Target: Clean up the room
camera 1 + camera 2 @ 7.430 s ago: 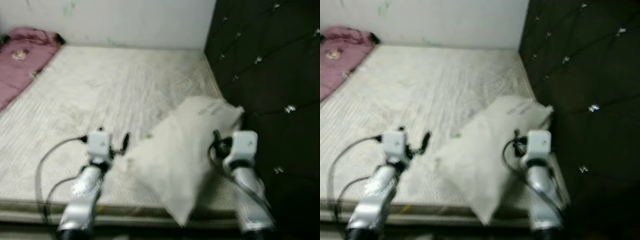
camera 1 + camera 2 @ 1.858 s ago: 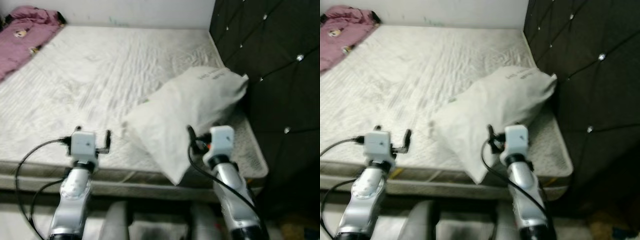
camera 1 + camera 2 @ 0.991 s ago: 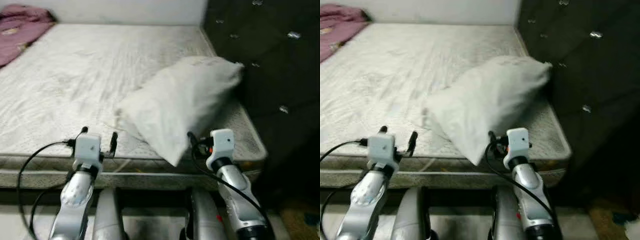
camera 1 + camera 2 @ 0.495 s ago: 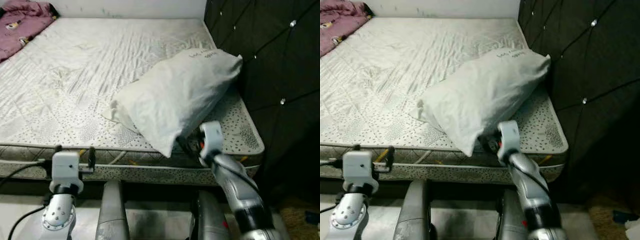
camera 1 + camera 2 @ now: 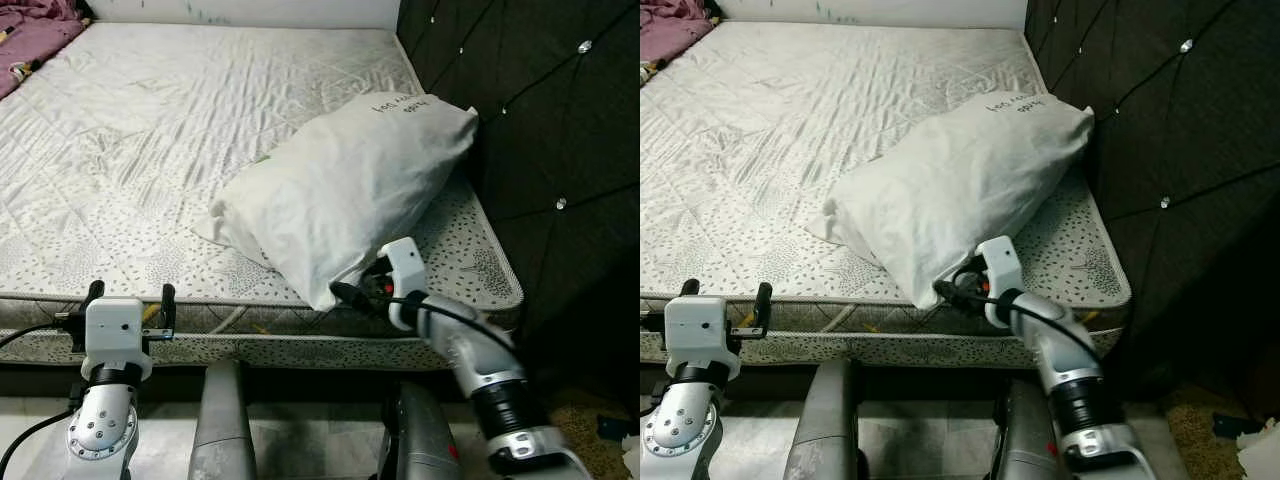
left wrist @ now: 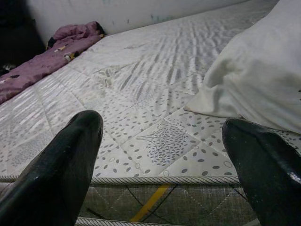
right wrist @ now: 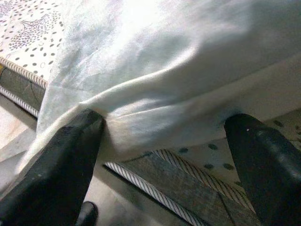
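Observation:
A white pillow point(image 5: 345, 195) lies at an angle on the grey dotted mattress point(image 5: 150, 130), its far end against the dark headboard and its near corner hanging over the bed's front edge. My right gripper point(image 5: 342, 293) is turned left at that near corner. In the right wrist view the right gripper point(image 7: 164, 121) is open, with the pillow's lower fold point(image 7: 155, 89) between the fingers point(image 7: 70, 160). My left gripper point(image 5: 130, 293) is open in front of the mattress edge, apart from the pillow point(image 6: 263, 80).
A black tufted headboard point(image 5: 540, 110) walls off the right side. A purple blanket point(image 6: 51, 52) lies at the bed's far left corner. My own legs point(image 5: 225, 430) stand on the floor below the bed's front edge point(image 5: 250, 345). White scraps point(image 5: 1260, 450) lie on the floor at right.
The camera has pulled back from the bed and tilted down. My right gripper has swung left and gone under the pillow's near corner. The left arm has dropped to the mattress edge.

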Robot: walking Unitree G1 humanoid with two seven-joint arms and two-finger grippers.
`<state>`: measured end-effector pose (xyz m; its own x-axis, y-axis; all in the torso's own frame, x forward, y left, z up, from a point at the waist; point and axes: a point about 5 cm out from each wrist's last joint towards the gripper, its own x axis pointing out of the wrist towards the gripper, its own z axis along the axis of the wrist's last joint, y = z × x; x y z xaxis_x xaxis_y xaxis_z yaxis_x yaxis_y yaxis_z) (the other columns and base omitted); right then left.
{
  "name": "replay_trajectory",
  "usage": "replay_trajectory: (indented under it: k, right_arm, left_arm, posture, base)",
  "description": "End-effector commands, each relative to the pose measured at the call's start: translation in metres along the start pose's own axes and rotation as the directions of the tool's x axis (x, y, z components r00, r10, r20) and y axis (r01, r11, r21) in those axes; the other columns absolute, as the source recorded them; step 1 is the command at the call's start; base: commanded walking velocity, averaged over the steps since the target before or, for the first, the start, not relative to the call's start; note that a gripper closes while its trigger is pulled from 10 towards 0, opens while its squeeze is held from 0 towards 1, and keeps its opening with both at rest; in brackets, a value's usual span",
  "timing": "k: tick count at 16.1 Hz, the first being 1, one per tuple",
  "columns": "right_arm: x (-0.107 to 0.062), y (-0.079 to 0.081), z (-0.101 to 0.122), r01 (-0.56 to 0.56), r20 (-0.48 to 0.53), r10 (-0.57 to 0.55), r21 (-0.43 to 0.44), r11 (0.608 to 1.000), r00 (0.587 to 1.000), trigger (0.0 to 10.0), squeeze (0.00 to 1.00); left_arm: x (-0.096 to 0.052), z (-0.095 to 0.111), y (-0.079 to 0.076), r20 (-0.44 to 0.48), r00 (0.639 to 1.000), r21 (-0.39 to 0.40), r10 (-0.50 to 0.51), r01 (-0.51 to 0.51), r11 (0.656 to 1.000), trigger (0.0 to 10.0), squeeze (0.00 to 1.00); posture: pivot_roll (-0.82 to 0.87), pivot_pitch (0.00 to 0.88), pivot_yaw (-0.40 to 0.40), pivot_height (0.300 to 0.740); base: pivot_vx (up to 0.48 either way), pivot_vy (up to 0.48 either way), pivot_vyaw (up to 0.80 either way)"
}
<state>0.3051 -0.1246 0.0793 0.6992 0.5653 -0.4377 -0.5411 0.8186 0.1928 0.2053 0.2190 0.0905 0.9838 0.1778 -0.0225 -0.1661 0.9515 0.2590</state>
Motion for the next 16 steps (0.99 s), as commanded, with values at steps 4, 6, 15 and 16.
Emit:
replay_trajectory:
  k: [4,6,15,16]
  right_arm:
    - [-0.003,0.015,0.004,-0.107,-0.003,0.107,0.029,0.994,0.994,10.0,0.00]
    - [-0.002,0.018,0.005,-0.119,-0.002,0.119,0.050,0.992,0.993,10.0,0.00]
    - [0.024,0.054,0.004,-0.028,0.016,0.026,0.159,0.987,1.000,10.0,0.00]
    - [0.026,0.053,0.006,0.021,0.023,-0.026,0.171,0.985,0.999,10.0,0.00]
  left_arm:
    - [0.002,0.001,-0.001,-0.013,1.000,0.008,-0.018,0.018,1.000,10.0,0.00]
    - [0.002,0.000,-0.001,-0.017,1.000,0.010,-0.022,0.023,1.000,10.0,0.00]
    - [0.003,-0.002,-0.008,-0.031,0.998,-0.012,-0.051,0.051,0.999,10.0,0.00]
    - [0.004,-0.002,-0.009,-0.031,0.998,-0.014,-0.051,0.050,0.999,10.0,0.00]
  posture:
    - [0.14,0.000,0.005,0.536]
    - [0.14,0.000,0.006,0.536]
    - [0.14,0.000,-0.002,0.536]
    - [0.14,0.000,-0.004,0.536]
  base:
    - [0.000,0.000,0.00]
    - [0.000,0.000,0.00]
    - [0.000,0.000,0.00]
    - [0.000,0.000,0.00]
